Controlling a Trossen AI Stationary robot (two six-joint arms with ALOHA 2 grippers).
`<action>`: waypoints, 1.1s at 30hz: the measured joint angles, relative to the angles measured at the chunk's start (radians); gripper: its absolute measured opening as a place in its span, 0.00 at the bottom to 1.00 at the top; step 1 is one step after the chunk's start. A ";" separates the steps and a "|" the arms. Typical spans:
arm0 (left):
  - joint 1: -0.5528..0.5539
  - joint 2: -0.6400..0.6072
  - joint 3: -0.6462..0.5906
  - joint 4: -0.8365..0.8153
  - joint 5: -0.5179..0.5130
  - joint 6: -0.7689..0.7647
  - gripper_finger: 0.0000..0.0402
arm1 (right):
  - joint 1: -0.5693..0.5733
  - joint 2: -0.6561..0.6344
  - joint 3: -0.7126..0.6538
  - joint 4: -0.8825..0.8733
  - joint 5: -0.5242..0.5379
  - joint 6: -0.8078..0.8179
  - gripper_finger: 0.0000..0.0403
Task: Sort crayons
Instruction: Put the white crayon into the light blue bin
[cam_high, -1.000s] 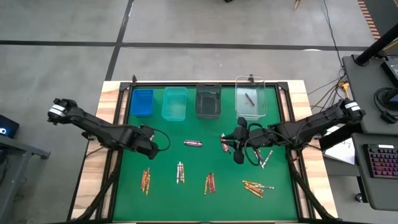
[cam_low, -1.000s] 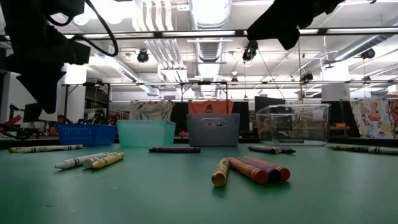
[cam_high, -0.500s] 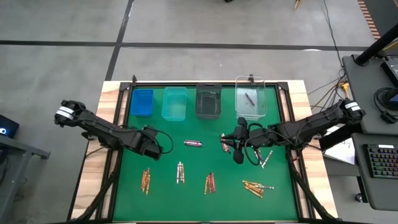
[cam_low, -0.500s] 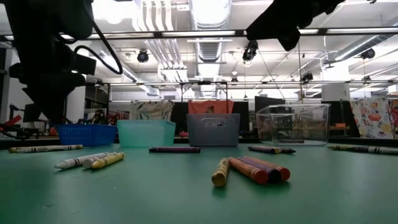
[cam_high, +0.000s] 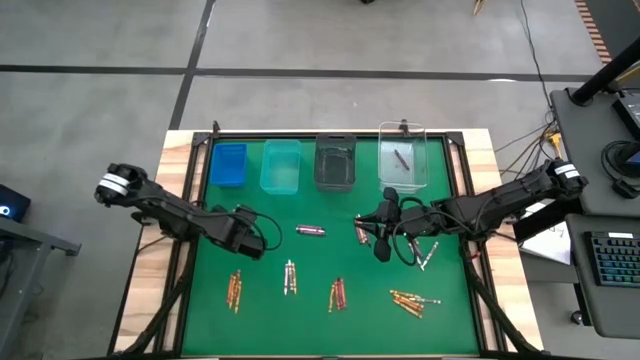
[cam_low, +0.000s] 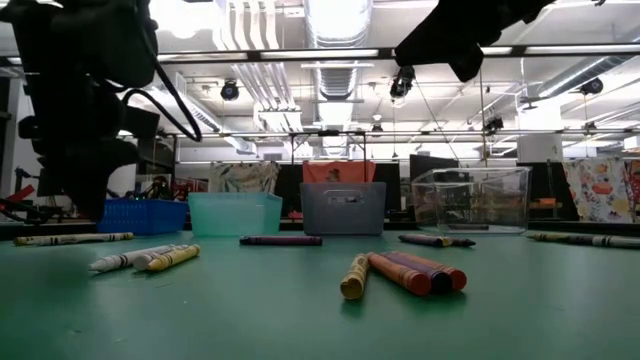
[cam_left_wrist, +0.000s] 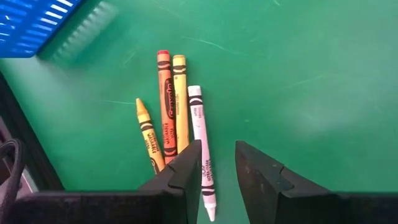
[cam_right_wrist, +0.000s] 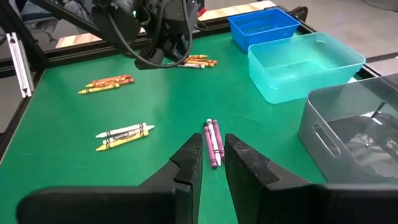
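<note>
White crayon (cam_left_wrist: 201, 149) below parted left gripper (cam_left_wrist: 217, 163); right gripper (cam_right_wrist: 212, 153) hovers

Bins (cam_high: 316, 163): stood in a row along the table's (cam_high: 320, 315) far edge.
Crayons (cam_high: 337, 293): lay in small clusters across the near half.
One crayon (cam_high: 401, 159): lay inside the rightmost bin.

Four cameras: one overhead, one at table height, one on each wrist.

Overhead looks straight down on the whole green table (cam_high: 320, 200) and both arms. Low camera sits at mat level, close to the nearest crayons (cam_low: 405, 272), facing the row of bins (cam_low: 343, 208) and the room behind. Left wrist camera looks closely down on the mat; right wrist camera looks obliquely across it. Overhead and low views share the bins.
</note>
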 joint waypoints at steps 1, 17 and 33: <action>0.000 0.002 -0.003 0.004 0.000 0.000 0.20 | 0.000 0.000 0.000 0.000 0.000 0.006 0.14; 0.000 0.008 -0.108 0.138 -0.004 -0.008 0.20 | 0.000 0.000 0.000 0.000 0.000 0.040 0.14; 0.000 0.005 -0.116 0.188 0.015 0.019 0.09 | 0.000 0.000 0.000 0.000 0.000 0.040 0.14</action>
